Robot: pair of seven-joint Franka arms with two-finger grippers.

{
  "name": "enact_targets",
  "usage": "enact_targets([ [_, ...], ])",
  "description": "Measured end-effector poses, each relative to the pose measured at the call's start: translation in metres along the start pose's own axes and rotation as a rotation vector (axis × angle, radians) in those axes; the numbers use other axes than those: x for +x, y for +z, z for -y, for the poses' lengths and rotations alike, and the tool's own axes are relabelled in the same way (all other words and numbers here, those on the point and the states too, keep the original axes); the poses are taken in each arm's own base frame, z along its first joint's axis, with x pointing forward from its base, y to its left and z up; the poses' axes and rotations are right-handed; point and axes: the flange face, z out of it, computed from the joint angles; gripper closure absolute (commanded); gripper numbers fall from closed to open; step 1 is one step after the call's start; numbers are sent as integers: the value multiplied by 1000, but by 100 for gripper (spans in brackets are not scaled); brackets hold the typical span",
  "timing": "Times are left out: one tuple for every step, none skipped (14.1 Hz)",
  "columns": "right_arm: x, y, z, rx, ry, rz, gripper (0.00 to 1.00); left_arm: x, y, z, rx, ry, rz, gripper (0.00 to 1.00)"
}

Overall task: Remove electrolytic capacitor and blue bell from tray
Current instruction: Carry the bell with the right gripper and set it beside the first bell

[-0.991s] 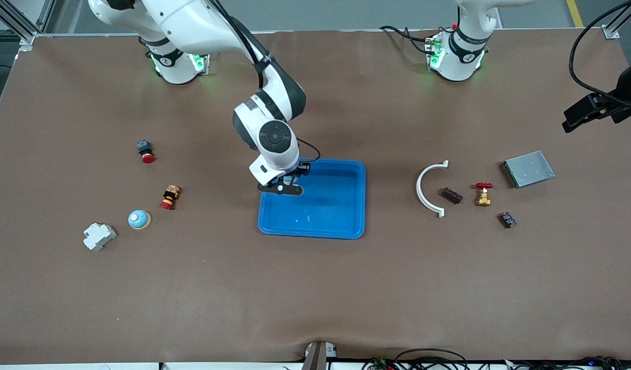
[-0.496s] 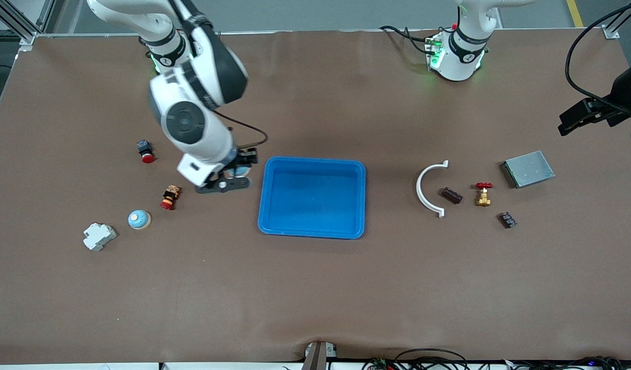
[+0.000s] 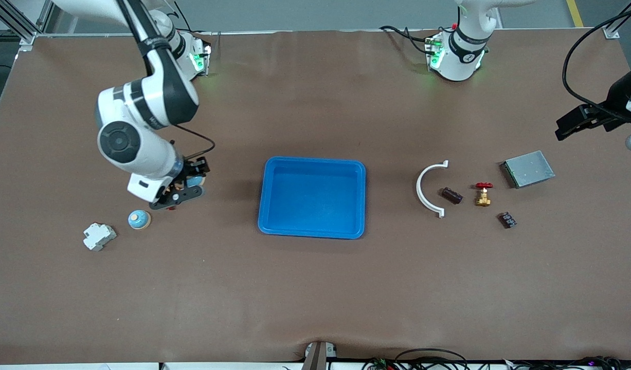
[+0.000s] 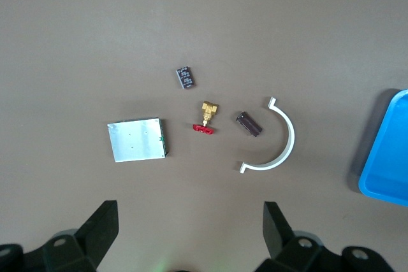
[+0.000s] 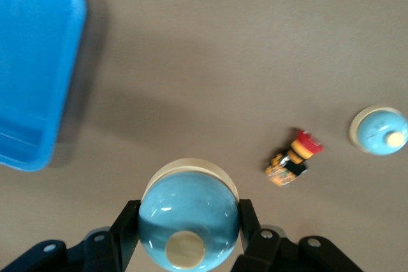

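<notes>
My right gripper (image 3: pixel 183 188) is shut on a blue dome bell (image 5: pixel 188 213) with a cream button and holds it above the table between the blue tray (image 3: pixel 315 161) and a second blue bell (image 3: pixel 139 220) that lies on the table. That second bell also shows in the right wrist view (image 5: pixel 379 130). The capacitor (image 3: pixel 451 195), a small dark cylinder, lies beside a white curved clip (image 3: pixel 423 190); it also shows in the left wrist view (image 4: pixel 248 123). My left gripper (image 3: pixel 577 122) is open and empty, high over the left arm's end of the table.
A red and yellow push button (image 5: pixel 293 159) lies under my right gripper. A white breaker (image 3: pixel 98 236) lies beside the second bell. A brass valve (image 3: pixel 483 194), a grey metal box (image 3: pixel 527 168) and a small black part (image 3: pixel 507 220) lie near the capacitor.
My right arm has swung from over the blue tray toward the right arm's end of the table, with the bell still in its gripper. My left gripper has drifted slightly.
</notes>
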Motion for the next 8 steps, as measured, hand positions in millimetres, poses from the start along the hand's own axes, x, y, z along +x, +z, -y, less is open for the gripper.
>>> enact_targets([
  [-2, 10, -17, 2, -18, -16, 89, 3, 3, -1, 0, 0, 3, 0],
  [-5, 21, -31, 3, -35, -30, 89, 5, 6, -1, 0, 0, 4, 0],
  [-8, 31, -40, 3, -48, -40, 89, 5, 7, -1, 0, 1, 4, 0],
  [-11, 40, -46, 3, -56, -48, 89, 5, 7, -1, 0, 1, 4, 0],
  [-14, 47, -48, 2, -60, -52, 89, 5, 7, -1, 0, 1, 3, 0],
  [-16, 54, -48, 1, -63, -57, 89, 6, 6, -1, 0, 1, 2, 0],
  [-17, 61, -46, -1, -65, -66, 89, 6, 6, -1, -1, 1, 0, 0],
  [-19, 68, -45, -4, -69, -78, 89, 6, 5, -1, -1, 1, -1, 0],
])
